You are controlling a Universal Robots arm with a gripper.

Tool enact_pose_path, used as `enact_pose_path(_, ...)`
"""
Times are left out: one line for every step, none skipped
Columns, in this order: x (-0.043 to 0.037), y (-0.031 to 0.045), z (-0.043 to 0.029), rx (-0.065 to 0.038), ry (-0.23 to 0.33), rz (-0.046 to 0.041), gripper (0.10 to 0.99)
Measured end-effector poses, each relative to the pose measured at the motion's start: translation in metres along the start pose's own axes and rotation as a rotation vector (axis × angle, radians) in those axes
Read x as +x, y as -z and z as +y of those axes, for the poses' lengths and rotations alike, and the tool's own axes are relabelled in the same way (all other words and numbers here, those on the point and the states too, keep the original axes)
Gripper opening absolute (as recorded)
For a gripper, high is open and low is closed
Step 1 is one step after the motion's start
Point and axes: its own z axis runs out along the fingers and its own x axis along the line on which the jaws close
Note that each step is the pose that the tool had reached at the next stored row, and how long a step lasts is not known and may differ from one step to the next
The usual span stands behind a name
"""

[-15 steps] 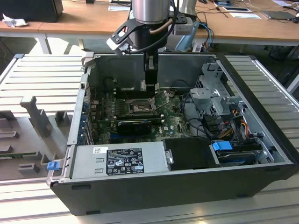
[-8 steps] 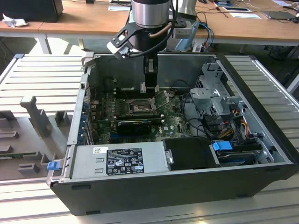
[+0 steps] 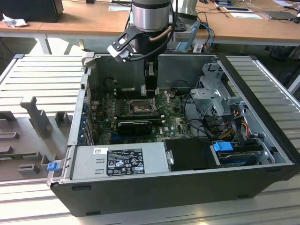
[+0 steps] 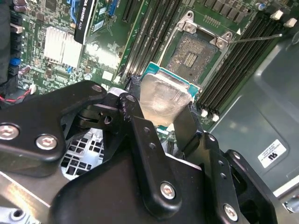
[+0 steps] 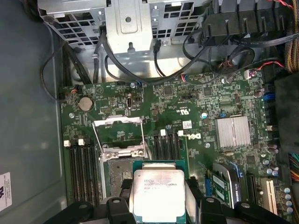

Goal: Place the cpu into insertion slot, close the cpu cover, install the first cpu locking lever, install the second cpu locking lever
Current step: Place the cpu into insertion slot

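My gripper (image 4: 161,100) is shut on the cpu (image 4: 163,95), a flat square chip with a silvery top, clamped between the two black fingers (image 4: 135,123). In the first wrist view the cpu (image 5: 159,193) hangs over one edge of the insertion slot (image 5: 114,170) and hides part of it. The slot's dark grid centre (image 4: 192,55) lies bare. The cpu cover (image 5: 117,122) is swung open beside the slot, a thin wire lever along each of its sides. In the exterior view the gripper (image 3: 149,90) reaches down into the open computer case, just above the insertion slot (image 3: 139,108).
Memory slots (image 5: 84,163) flank the socket. A finned silver heatsink (image 5: 232,132) and a black ribbed block (image 3: 135,126) sit on the green board. A metal drive cage (image 5: 126,23) with cables, the power supply (image 3: 119,161) and the case walls hem the board in.
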Motion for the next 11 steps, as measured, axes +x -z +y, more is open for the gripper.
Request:
enact_pose_path(0.0000, -0.0019, -0.0001, 0.000, 0.003, 0.0001, 0.529)
enact_pose_path(-0.0001, -0.0037, -0.0003, 0.000, 0.011, 0.0006, 0.529)
enact_pose_path(-0.0001, -0.0057, -0.0005, 0.000, 0.025, 0.0016, 0.529)
enact_pose_path(-0.0001, -0.0072, -0.0006, 0.000, 0.042, 0.0028, 0.529)
enact_pose_path(-0.0001, -0.0092, -0.0007, 0.000, 0.068, 0.0047, 0.529)
enact_pose_path(-0.0001, -0.0104, -0.0008, 0.001, 0.086, 0.0060, 0.529)
enact_pose_path(-0.0001, -0.0118, -0.0009, 0.001, 0.108, 0.0076, 0.529)
enact_pose_path(-0.0001, -0.0122, -0.0011, 0.001, 0.111, 0.0076, 0.529)
enact_pose_path(-0.0001, -0.0125, -0.0011, 0.001, 0.111, 0.0078, 0.529)
enact_pose_path(-0.0001, -0.0129, -0.0012, 0.001, 0.111, 0.0079, 0.529)
enact_pose_path(-0.0002, -0.0134, -0.0013, 0.000, 0.111, 0.0076, 0.529)
